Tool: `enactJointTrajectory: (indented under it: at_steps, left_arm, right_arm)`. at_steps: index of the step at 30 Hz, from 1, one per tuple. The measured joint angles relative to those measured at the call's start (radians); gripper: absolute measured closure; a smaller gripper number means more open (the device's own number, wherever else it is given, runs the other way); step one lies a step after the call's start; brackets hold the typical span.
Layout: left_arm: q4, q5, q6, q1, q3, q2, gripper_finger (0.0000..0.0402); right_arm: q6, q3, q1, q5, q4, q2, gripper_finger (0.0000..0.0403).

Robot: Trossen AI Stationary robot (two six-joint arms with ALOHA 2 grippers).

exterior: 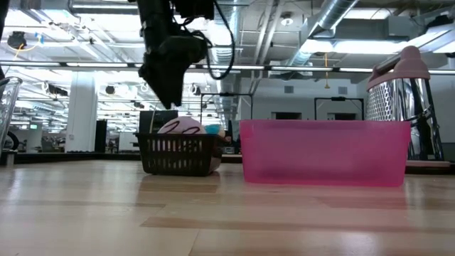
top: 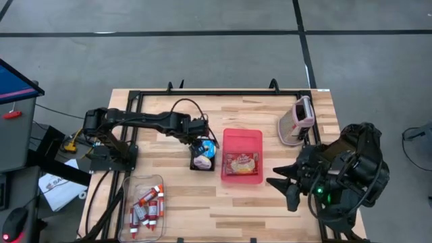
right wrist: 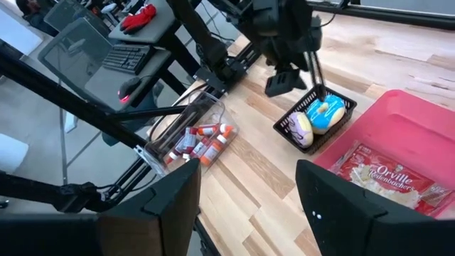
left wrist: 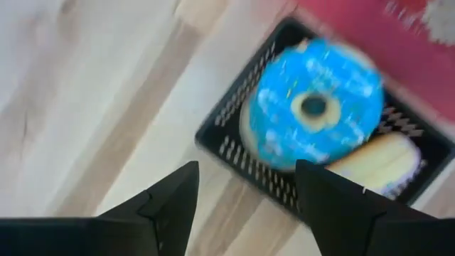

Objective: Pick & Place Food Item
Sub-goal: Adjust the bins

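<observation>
The pink bin [top: 242, 140] on the surface [top: 263, 202] holds a popcorn packet [top: 241, 163]; a clear tub [top: 131, 185] nearby holds small red-capped tubes (count unclear). The black basket [top: 202, 165], just beside the bin, contains a blue-iced doughnut [left wrist: 311, 112] and a pale pastry [left wrist: 380, 161]. The left pincer [left wrist: 245, 188] hovers spread above the basket, empty, and the right pincer [top: 278, 182] waits spread near a metal grater [top: 295, 121].

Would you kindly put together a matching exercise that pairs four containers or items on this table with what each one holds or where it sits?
1. Small black mesh basket
2. Pink plastic bin
3. Clear plastic tray
4. Metal box grater with pink handle

A. Red-capped tubes
B. Popcorn packet
C. Blue-frosted doughnut
D. Standing alone near the table's far right corner

Pairs: 1-C, 2-B, 3-A, 4-D
</observation>
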Motion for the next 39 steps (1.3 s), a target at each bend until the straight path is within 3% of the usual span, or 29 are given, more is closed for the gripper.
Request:
enactJointTrajectory:
  at_steps: [5, 17, 39]
  left_arm:
    - [-0.063, -0.014, -0.086, 0.004, -0.059, -0.002, 0.0182]
    - [0.106, 0.065, -0.135, 0.008, -0.241, -0.017, 0.0187]
    - [0.268, 0.147, -0.188, 0.013, -0.250, -0.016, 0.0188]
  right_arm:
    - [0.002, 0.000, 0.003, 0.000, 0.000, 0.014, 0.0180]
    - [0.035, 0.000, 0.027, 0.026, 0.000, 0.014, 0.0180]
    - [0.051, 0.000, 0.016, 0.027, 0.000, 0.014, 0.0180]
